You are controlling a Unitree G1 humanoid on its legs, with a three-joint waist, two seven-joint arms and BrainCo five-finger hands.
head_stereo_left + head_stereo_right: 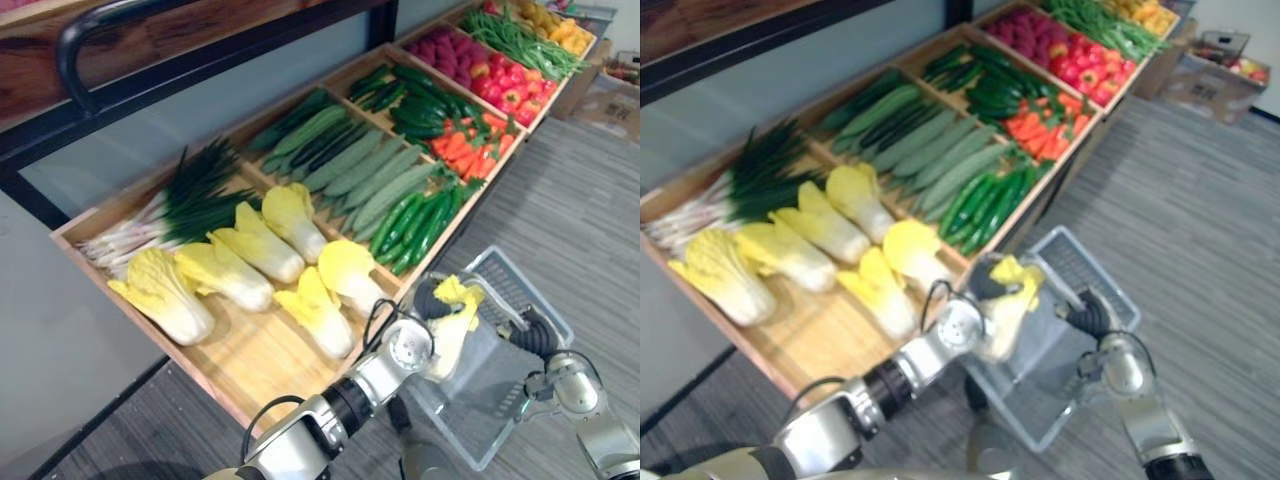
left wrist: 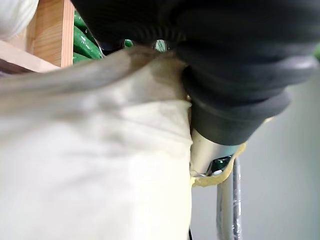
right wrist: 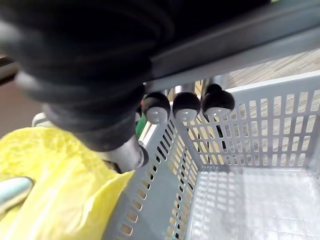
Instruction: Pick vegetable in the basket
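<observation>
Yellow-leaved, white-stalked cabbage (image 1: 455,322) hangs over the grey slotted plastic basket (image 1: 480,415), with the left hand (image 1: 432,298) curled round it. The right hand (image 1: 537,338) clasps the basket's grey handle bar (image 3: 240,42) beside the wooden produce tray (image 1: 245,360).

Produce section of a shop. A long wooden display tray (image 1: 250,365), split by slats into compartments, runs from 8 o'clock to 1 o'clock, with goods sorted by kind: Chinese cabbages (image 1: 255,250) and spring onions (image 1: 170,215) at 9 o'clock, cucumbers (image 1: 370,175) at centre, carrots (image 1: 465,145) and red fruit (image 1: 510,85) towards 1 o'clock. A grey plastic shopping basket (image 1: 500,265) shows at 5 o'clock, above grey plank-patterned floor (image 1: 580,220).
</observation>
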